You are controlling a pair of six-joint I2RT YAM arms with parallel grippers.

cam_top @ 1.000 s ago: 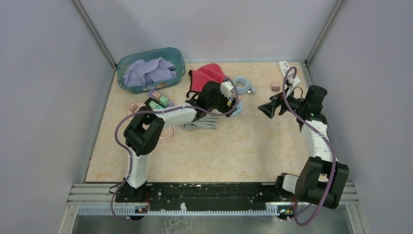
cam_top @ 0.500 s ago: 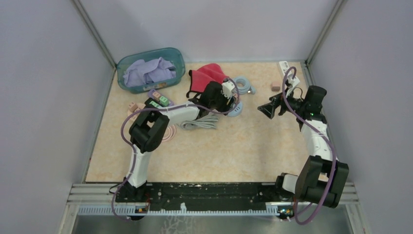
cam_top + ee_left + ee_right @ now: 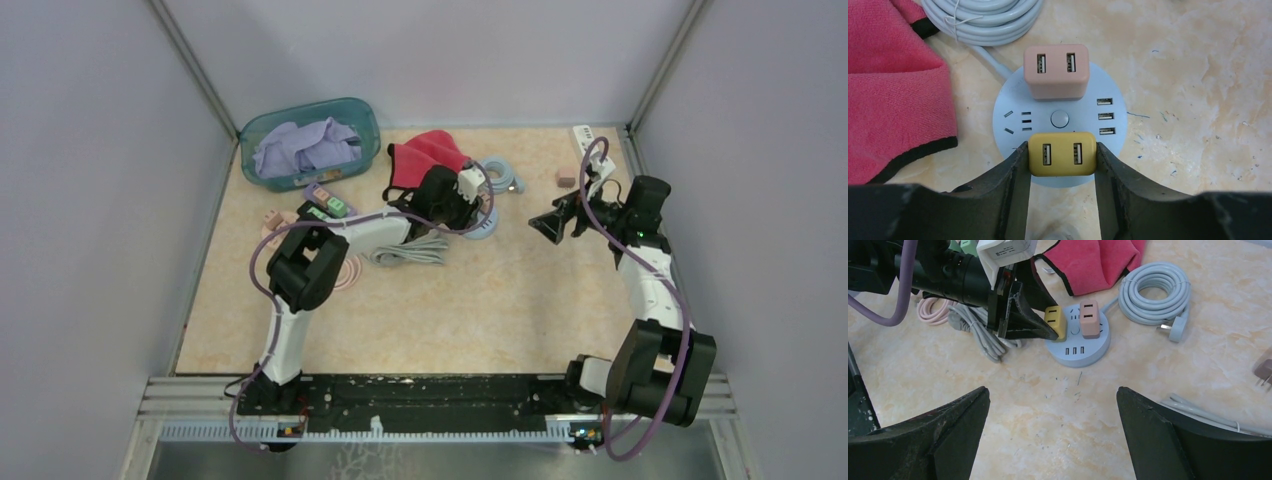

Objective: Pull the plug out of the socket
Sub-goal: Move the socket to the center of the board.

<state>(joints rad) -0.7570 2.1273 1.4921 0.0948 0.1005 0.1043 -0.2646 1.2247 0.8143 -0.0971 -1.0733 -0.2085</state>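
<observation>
A round pale-blue socket lies on the table with two plugs in it: a yellow plug on the near side and a pink plug on the far side. My left gripper is shut on the yellow plug, one finger pressed flat against each side. The right wrist view shows the same grip on the yellow plug in the socket. My right gripper hangs wide open above bare table, well to the right of the socket, and holds nothing.
A red cloth lies left of the socket, with a coiled grey cable behind it. A teal basket of purple cloth stands at the back left. A grey cable bundle and a pink coil lie under the left arm.
My left gripper's fingers have closed in from wide open onto the sides of the yellow plug. The right arm has stayed still.
</observation>
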